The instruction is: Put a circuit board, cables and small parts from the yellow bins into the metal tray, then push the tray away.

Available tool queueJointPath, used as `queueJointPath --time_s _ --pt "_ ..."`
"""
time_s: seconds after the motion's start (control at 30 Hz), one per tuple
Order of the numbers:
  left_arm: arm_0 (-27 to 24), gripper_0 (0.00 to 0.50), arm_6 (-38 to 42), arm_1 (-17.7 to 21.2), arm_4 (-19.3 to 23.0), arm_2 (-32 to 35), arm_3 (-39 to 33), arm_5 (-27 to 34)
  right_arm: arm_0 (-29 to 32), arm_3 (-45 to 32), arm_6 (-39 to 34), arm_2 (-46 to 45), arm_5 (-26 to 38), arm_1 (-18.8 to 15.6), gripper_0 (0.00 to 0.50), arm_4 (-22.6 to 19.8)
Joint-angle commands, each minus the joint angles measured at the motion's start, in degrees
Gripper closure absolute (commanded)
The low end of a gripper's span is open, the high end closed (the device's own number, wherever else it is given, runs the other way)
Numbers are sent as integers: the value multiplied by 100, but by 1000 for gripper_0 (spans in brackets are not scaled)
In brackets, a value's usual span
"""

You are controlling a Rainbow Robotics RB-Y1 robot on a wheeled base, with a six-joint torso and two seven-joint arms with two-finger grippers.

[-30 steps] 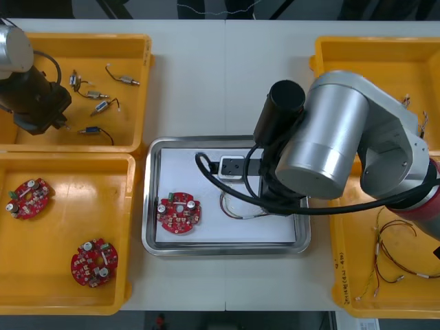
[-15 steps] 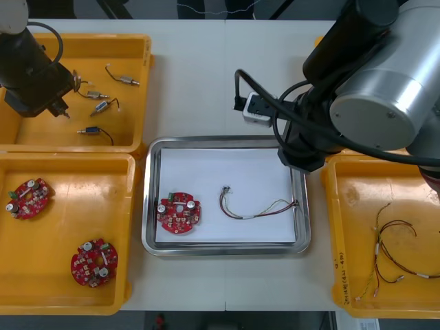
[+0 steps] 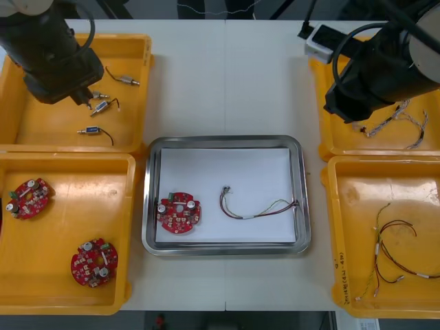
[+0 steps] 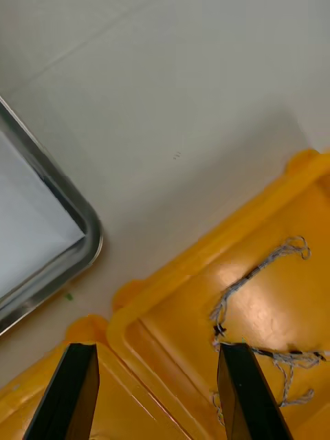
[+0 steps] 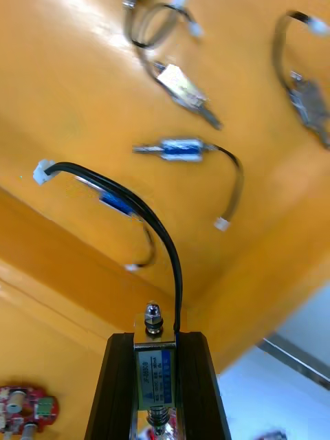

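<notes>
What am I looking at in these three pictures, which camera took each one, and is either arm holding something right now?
This is a robot with two arms, seen by three cameras. The front view looks down on the table from above; each wrist view looks along one arm's own two black fingers. On the table a metal tray sits between yellow bins and holds a red circuit board and a cable. The left gripper, over the far left bin, is shut on a small metal part. The right gripper is open and holds nothing, by the corner of the far right bin, where a twisted blue and white cable lies.
</notes>
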Motion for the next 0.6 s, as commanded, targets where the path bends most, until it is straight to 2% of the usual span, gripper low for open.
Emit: queueJointPath --time_s 0.03,0.23,0.47,0.6 --pt "-212 499 -178 -348 11 -300 -578 56 -102 376 -244 -607 18 -168 0 241" --pt "-212 498 -38 -744 20 -678 -1027 56 -146 983 -280 -1293 18 -168 0 566" --pt "-177 500 -11 -1086 -6 -1074 -1062 56 -339 1510 -297 -1679 18 -168 0 900" --pt "-54 498 -29 -1192 -42 -1381 -1062 -98 -656 2152 -297 -1987 18 -168 0 997"
